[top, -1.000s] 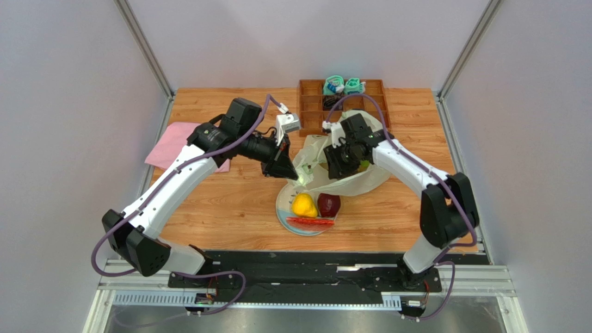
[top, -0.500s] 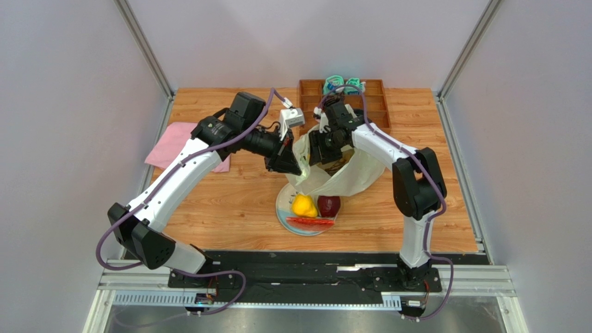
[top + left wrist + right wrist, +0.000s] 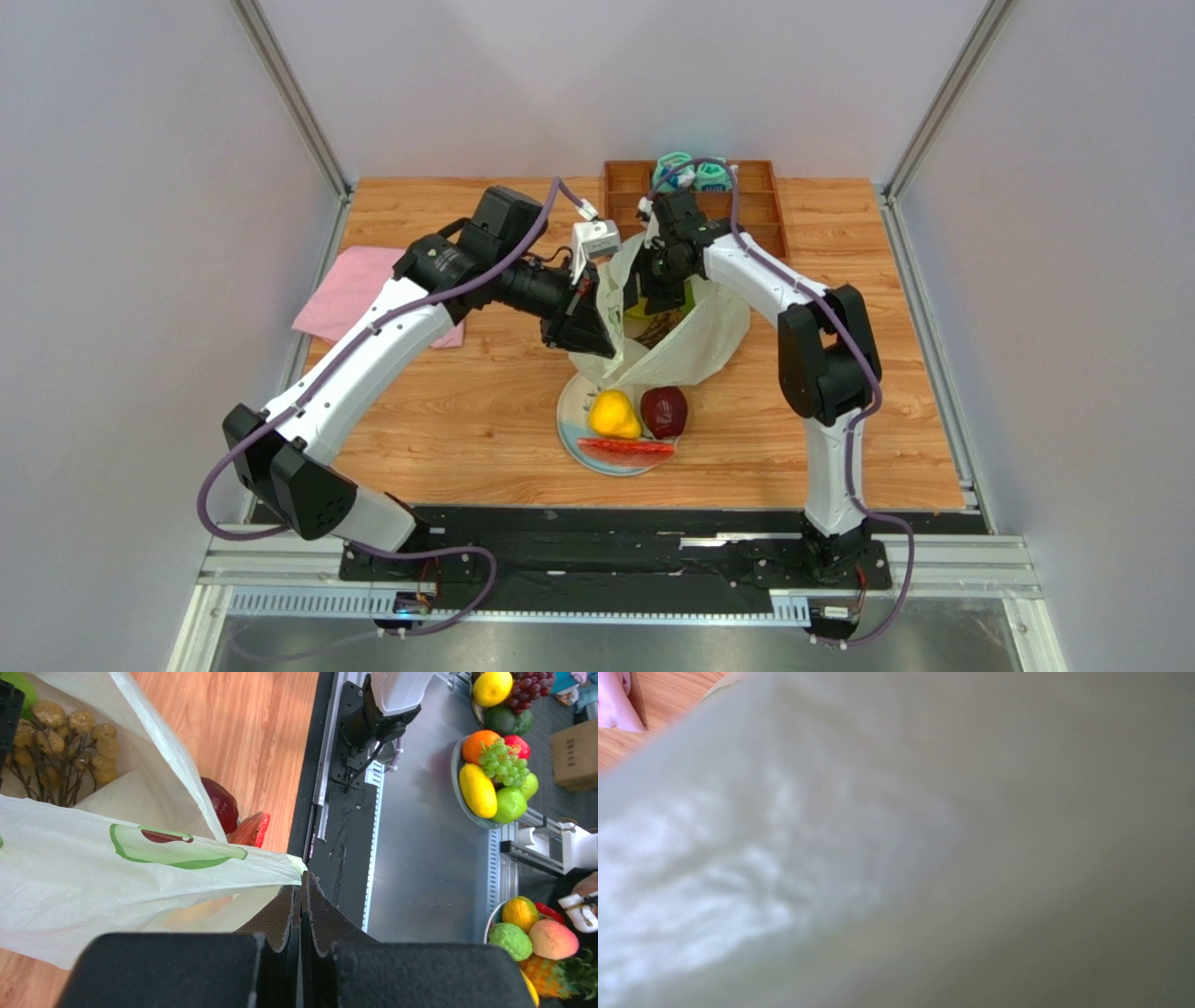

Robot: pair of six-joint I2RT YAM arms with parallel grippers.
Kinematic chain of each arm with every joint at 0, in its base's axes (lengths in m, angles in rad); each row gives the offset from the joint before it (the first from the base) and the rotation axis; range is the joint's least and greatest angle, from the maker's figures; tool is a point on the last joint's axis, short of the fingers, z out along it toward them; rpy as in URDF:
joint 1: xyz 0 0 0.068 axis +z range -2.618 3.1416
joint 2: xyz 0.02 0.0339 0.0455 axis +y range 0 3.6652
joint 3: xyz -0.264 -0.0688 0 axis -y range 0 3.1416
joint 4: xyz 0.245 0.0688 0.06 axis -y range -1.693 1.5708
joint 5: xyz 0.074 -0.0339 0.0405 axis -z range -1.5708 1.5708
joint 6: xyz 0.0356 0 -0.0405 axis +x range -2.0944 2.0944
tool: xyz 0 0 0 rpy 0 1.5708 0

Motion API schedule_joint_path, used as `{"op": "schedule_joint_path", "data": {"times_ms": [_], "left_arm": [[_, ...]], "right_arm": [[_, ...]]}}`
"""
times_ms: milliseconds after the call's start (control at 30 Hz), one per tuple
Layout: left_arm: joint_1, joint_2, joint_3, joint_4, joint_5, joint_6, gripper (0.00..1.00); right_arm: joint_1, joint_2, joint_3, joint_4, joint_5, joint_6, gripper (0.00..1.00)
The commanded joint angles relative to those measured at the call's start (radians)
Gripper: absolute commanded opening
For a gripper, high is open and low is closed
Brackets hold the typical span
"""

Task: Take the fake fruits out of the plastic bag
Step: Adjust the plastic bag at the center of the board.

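We see a folded pink cloth (image 3: 344, 287) lying at the left side of the wooden bench (image 3: 477, 406). A brown wooden tray (image 3: 758, 210) with compartments sits at the bench's far edge, two small teal items (image 3: 675, 168) in its back row. A pale round plate (image 3: 572, 420) rests near the bench's middle, well apart from the cloth.

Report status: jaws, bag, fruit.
Left jaws shut on plastic bag rim. Right jaws at bag mouth, state unclear. Pear, dark red fruit, slice on plate; yellowish bunch in bag.
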State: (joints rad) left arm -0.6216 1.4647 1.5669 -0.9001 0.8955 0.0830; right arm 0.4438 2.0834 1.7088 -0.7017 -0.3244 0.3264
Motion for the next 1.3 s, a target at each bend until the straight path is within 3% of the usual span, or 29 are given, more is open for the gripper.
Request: {"op": "schedule_joint_path", "data": {"times_ms": [0,167,400,500,667,800,867,967,1167,1267], "left_arm": [[-0.013,0.032,0.059,0.032,0.059,-0.028,0.00],[-0.026,0.089,0.143,0.041,0.071,-0.043,0.00],[-0.098,0.160,0.271,0.073,0.095,-0.058,0.00],[-0.134,0.187,0.300,0.078,0.092,-0.054,0.00],[-0.156,0.221,0.251,0.073,0.045,-0.078,0.00],[-0.156,0.214,0.162,0.070,0.029,-0.075,0.00],[-0.156,0.197,0.124,0.096,0.014,-0.078,0.00],[-0.156,0.158,0.099,0.105,-0.015,-0.101,0.00],[-0.156,0.140,0.129,0.086,0.002,-0.097,0.00],[-0.156,0.154,0.157,0.052,0.016,-0.085,0.00]], "right_arm": [[-0.007,-0.061,-0.027,-0.004,0.059,0.000,0.64],[-0.172,-0.257,-0.206,-0.024,0.153,-0.010,0.66],[-0.653,-0.567,-0.390,-0.211,0.211,-0.015,0.65],[-0.753,-0.693,-0.437,-0.254,0.188,-0.039,0.65],[-0.683,-0.813,-0.609,-0.271,-0.048,-0.117,0.59],[-0.489,-0.872,-0.767,-0.234,-0.097,-0.112,0.61],[-0.392,-0.878,-0.791,-0.216,-0.078,-0.084,0.61],[-0.344,-0.858,-0.778,-0.164,-0.019,-0.058,0.61],[-0.333,-0.718,-0.773,0.120,0.036,0.069,0.59],[-0.364,-0.715,-0.741,0.223,0.216,0.088,0.66]]}}
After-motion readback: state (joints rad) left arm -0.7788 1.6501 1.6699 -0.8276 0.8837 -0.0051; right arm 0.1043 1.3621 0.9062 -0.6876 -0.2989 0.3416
